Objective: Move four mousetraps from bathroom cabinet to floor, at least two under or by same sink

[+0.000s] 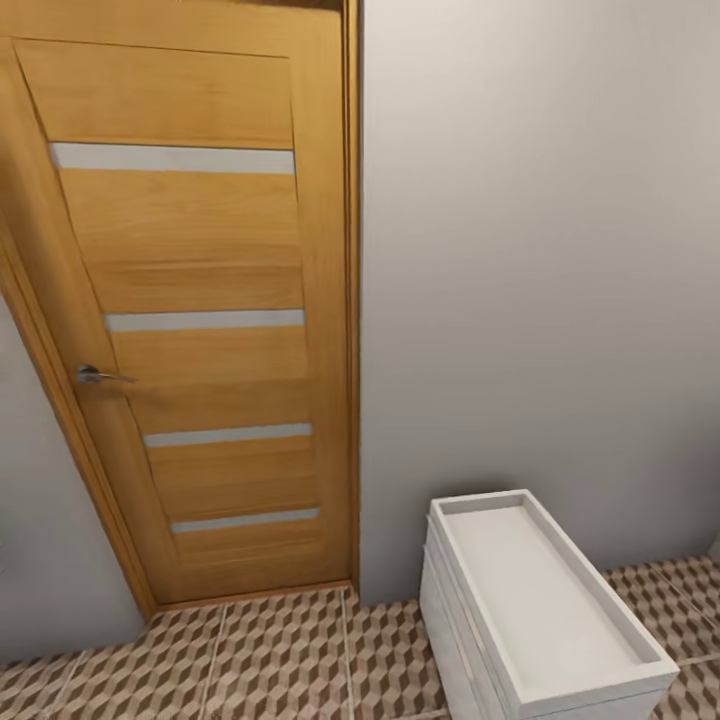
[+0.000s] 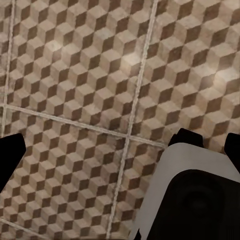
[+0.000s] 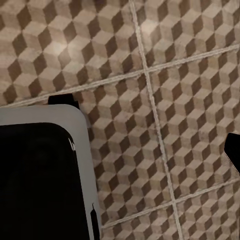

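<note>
The mousetraps are out of view. In the head view a white drawer cabinet with a shallow, rimmed top stands against the grey wall at the lower right. The cube-patterned bathroom floor [image 1: 280, 660] runs in front of it. My left gripper [image 2: 120, 155] hangs open over bare floor tiles [image 2: 85, 75], one dark fingertip [image 2: 10, 160] at each side of the left wrist view. My right gripper [image 3: 122, 155] is open over the tiles [image 3: 190, 75] too, with one fingertip [image 3: 233, 155] showing at the edge. Nothing is held.
A shut orange-brown wooden door [image 1: 200, 320] with frosted strips and a metal handle [image 1: 100, 376] fills the left of the head view. A plain grey wall [image 1: 540, 260] stands right of it. Both wrist views catch part of my grey and black base [image 2: 195, 200].
</note>
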Available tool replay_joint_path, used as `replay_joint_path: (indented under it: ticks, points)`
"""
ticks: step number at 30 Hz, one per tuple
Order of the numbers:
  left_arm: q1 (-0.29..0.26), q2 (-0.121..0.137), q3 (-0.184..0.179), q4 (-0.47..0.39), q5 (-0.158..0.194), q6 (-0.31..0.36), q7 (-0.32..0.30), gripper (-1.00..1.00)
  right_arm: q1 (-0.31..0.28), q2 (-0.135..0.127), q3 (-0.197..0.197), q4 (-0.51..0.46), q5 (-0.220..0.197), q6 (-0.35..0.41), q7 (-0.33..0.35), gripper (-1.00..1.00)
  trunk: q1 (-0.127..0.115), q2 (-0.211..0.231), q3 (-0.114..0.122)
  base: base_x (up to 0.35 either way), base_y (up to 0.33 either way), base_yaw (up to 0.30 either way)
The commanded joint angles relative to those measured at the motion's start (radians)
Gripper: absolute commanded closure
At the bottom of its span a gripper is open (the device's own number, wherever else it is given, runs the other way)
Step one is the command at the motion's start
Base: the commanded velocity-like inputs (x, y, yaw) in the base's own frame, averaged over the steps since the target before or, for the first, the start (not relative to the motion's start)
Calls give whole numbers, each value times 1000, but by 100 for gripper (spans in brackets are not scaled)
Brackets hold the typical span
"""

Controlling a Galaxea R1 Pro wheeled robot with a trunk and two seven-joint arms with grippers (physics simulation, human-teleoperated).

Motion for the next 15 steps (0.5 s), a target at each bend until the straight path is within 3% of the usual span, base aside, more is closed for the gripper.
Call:
replay_joint_path:
  ticks: [1, 10, 15]
  points:
    - [-1, 0, 7, 1, 2, -4, 0, -100, -1, 0, -6, 3, -2, -8, 0, -100, 0, -1, -1, 0, 0, 285]
    - [-1, 0, 7, 1, 2, -4, -1, -100, -1, 0, -6, 3, -2, -8, 1, -100, 0, -1, -1, 0, 0, 283]
    - [-1, 0, 7, 1, 1, -4, -1, -100, -1, 0, -6, 3, -2, -8, 2, -100, 0, -1, -1, 0, 0, 174]
